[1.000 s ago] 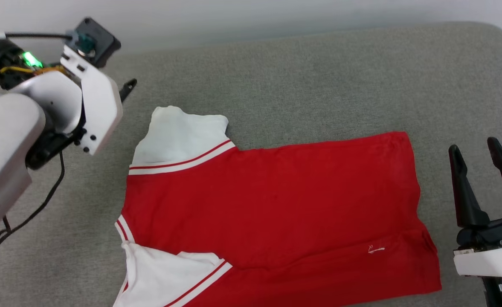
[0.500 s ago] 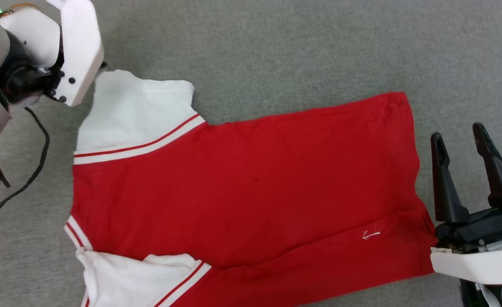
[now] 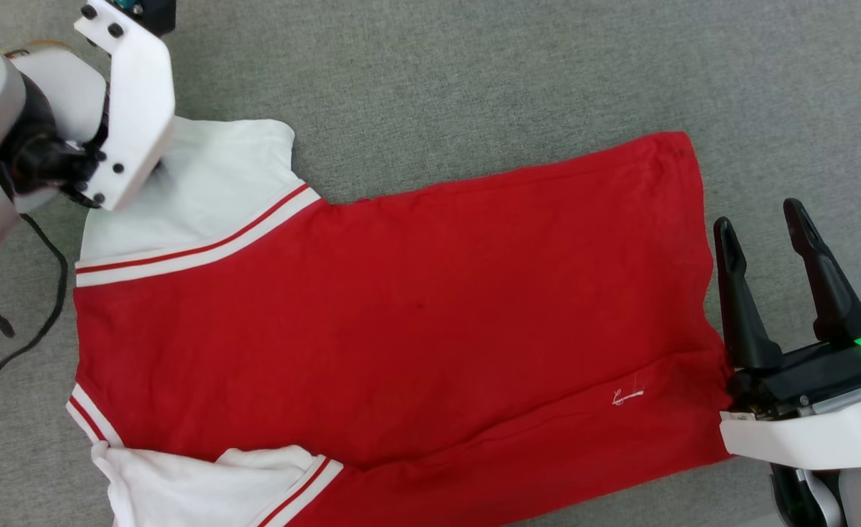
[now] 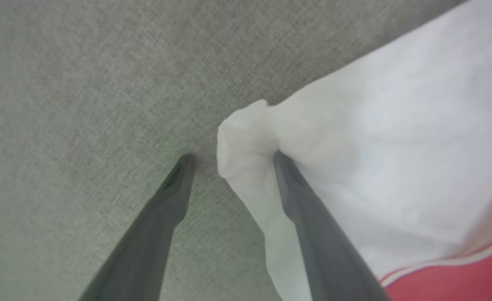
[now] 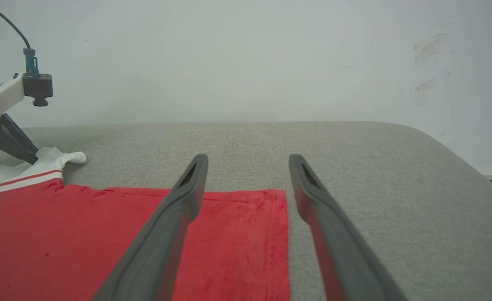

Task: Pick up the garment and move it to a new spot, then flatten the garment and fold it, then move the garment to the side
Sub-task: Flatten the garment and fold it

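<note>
Finding: the shirt [image 3: 401, 307] lies spread on the grey worktop [image 3: 489, 80], not yet folded. I judge the step in hand to be flattening.

My left gripper [image 4: 229, 158] stands open astride the curled corner of the far white sleeve [image 4: 375, 138], one finger on cloth and one on bare worktop. The next move calls for closing on that corner and drawing it outward.

My right gripper [image 3: 759, 216] is open and empty, just beside the hem.

The head view hides my left fingers behind the wrist. The left wrist view supplies that contact.

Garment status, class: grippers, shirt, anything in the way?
Left gripper open, straddling white sleeve corner. Right gripper open, at hem edge. Garment spread flat, unfolded, near sleeve bunched. Black cable beside it, off the cloth.
</note>
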`<state>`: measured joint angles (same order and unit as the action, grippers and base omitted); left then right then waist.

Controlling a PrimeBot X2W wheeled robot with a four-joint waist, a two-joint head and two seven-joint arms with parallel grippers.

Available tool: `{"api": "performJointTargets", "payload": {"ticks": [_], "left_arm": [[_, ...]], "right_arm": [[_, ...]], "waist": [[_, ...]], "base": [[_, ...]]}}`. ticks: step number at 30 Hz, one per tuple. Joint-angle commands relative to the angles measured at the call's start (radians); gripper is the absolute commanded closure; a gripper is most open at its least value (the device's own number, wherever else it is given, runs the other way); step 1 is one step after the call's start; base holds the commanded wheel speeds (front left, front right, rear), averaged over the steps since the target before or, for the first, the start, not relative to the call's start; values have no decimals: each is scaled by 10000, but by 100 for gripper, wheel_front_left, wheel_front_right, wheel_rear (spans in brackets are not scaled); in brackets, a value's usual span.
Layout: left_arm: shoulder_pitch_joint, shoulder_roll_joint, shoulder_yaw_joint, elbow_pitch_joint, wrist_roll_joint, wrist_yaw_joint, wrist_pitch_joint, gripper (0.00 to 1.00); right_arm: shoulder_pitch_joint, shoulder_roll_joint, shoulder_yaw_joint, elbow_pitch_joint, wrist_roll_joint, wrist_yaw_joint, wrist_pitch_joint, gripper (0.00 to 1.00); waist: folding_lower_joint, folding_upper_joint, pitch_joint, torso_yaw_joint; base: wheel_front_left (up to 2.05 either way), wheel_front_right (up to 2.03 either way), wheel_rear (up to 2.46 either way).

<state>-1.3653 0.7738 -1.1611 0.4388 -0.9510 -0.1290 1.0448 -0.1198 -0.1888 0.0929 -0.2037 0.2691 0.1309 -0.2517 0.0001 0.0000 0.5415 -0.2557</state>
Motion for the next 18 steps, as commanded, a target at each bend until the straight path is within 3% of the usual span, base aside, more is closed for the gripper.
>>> {"api": "performJointTargets", "payload": {"ticks": [1, 9, 14, 18], "left_arm": [[514, -59, -323, 119, -55, 11, -99, 100], [424, 36, -430, -241, -203, 5, -884, 100], [662, -38, -570, -567, -303, 4, -1751, 100], [872, 55, -801, -1154, -303, 3, -2218, 100]], "right_arm": [[-8, -90, -25, 108, 50, -4, -49, 0], [-482, -605, -517, 173, 25, -4, -12, 0], [-1395, -1659, -990, 184, 30, -4, 571, 0], [-2144, -2761, -760, 484, 127, -4, 2185, 0]], "waist": [[-1, 0, -137, 27], [-1, 0, -1021, 355], [-1, 0, -1719, 790], [-1, 0, -2119, 1136]], "base": [[0, 0, 0], [0, 0, 0], [0, 0, 0], [0, 0, 0]]}}
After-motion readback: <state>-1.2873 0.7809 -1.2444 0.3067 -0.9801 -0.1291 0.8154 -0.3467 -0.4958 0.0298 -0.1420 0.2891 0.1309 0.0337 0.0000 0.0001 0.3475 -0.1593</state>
